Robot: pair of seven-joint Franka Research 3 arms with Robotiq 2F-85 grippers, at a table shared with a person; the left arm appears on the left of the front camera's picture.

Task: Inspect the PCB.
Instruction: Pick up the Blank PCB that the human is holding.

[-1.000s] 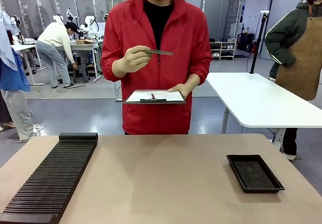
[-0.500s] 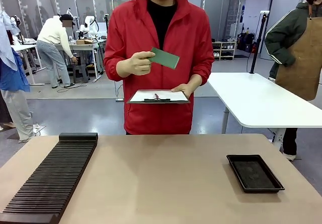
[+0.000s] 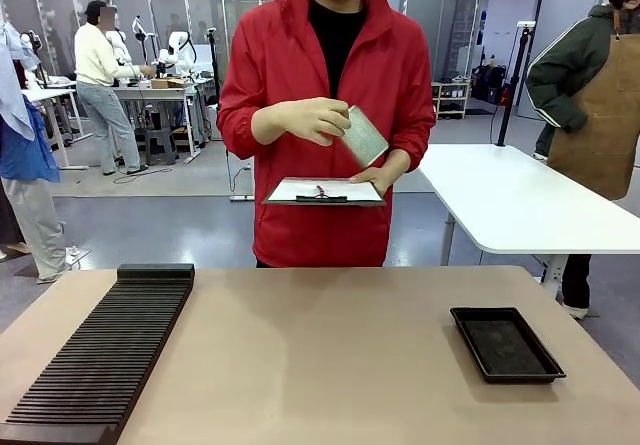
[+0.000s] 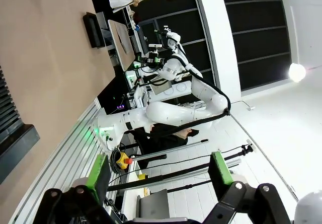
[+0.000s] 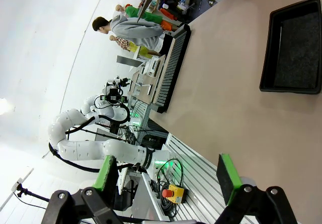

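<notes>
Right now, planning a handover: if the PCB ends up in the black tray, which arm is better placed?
Probably the right: the black tray lies on the robot's right side, ahead of the open right fingers. The person's hand holds the PCB.

Table (image 3: 330,365) lies before me. Rack (image 3: 100,360) sits on it along my left side, running from the near edge toward the far one. Tray (image 3: 506,343) sits on it at my right, nearer the far edge, well apart from the rack. Person (image 3: 300,65) stands behind the far edge, about mid-table. One hand (image 3: 375,178) is under a clipboard (image 3: 325,191), held level before the body. The other hand (image 3: 315,120) holds the PCB (image 3: 364,135) tilted, just above the clipboard. Second table (image 3: 520,205) stands farther back, to my right.
</notes>
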